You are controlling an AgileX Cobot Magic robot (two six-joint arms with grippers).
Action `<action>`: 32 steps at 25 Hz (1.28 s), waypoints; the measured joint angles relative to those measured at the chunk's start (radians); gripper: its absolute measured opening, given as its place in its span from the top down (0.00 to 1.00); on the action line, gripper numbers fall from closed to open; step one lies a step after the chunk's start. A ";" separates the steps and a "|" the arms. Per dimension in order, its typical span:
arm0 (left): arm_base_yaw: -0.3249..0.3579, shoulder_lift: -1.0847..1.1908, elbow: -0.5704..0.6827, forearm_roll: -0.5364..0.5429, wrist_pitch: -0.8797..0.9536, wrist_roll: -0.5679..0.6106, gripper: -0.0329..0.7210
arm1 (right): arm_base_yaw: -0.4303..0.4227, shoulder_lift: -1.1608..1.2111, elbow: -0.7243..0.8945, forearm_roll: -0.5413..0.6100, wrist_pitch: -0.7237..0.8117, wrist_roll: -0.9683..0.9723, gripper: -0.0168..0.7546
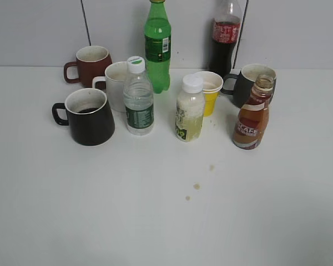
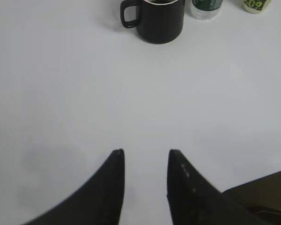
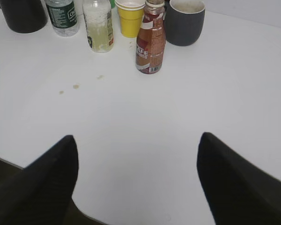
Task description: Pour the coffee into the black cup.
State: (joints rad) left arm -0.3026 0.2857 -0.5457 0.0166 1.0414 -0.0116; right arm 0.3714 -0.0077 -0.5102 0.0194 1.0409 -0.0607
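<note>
The coffee bottle [image 1: 251,113] stands upright and uncapped at the right of the table, brown liquid inside, label reading "CAFE". It also shows in the right wrist view [image 3: 150,40]. The black cup [image 1: 89,117] stands at the left with dark liquid at its bottom and its handle to the left. It also shows in the left wrist view [image 2: 157,18]. My left gripper [image 2: 145,152] is open and empty over bare table, well short of the cup. My right gripper [image 3: 138,140] is wide open and empty, well short of the coffee bottle. Neither gripper shows in the exterior view.
Around them stand a water bottle [image 1: 138,100], a pale juice bottle [image 1: 189,111], a yellow paper cup [image 1: 209,91], a dark grey mug [image 1: 248,83], a white mug [image 1: 115,83], a maroon mug [image 1: 91,64], a green soda bottle [image 1: 157,44] and a cola bottle [image 1: 225,36]. Brown drips [image 1: 196,187] mark the table.
</note>
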 joint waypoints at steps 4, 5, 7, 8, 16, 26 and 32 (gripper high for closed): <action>0.005 -0.002 0.000 0.000 -0.001 0.000 0.64 | 0.000 -0.001 0.000 0.000 0.000 -0.001 0.21; 0.019 -0.007 0.000 0.000 -0.001 0.000 0.64 | -0.004 -0.001 0.000 0.000 0.000 -0.001 0.21; 0.070 -0.030 0.000 0.000 -0.001 0.000 0.64 | -0.031 -0.001 0.000 0.000 0.000 -0.001 0.21; 0.107 -0.044 0.000 0.000 -0.001 0.000 0.64 | -0.060 -0.002 0.000 0.000 0.000 -0.001 0.21; 0.299 -0.248 0.000 0.000 -0.001 0.000 0.64 | -0.297 -0.002 0.000 0.000 0.000 -0.001 0.21; 0.304 -0.292 0.000 0.000 0.000 0.000 0.64 | -0.309 -0.002 0.003 0.000 0.000 -0.001 0.21; 0.304 -0.292 0.000 0.000 0.000 0.000 0.64 | -0.309 -0.002 0.003 0.000 -0.001 -0.001 0.21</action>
State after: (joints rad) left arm 0.0014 -0.0066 -0.5457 0.0166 1.0412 -0.0116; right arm 0.0620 -0.0096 -0.5075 0.0194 1.0399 -0.0615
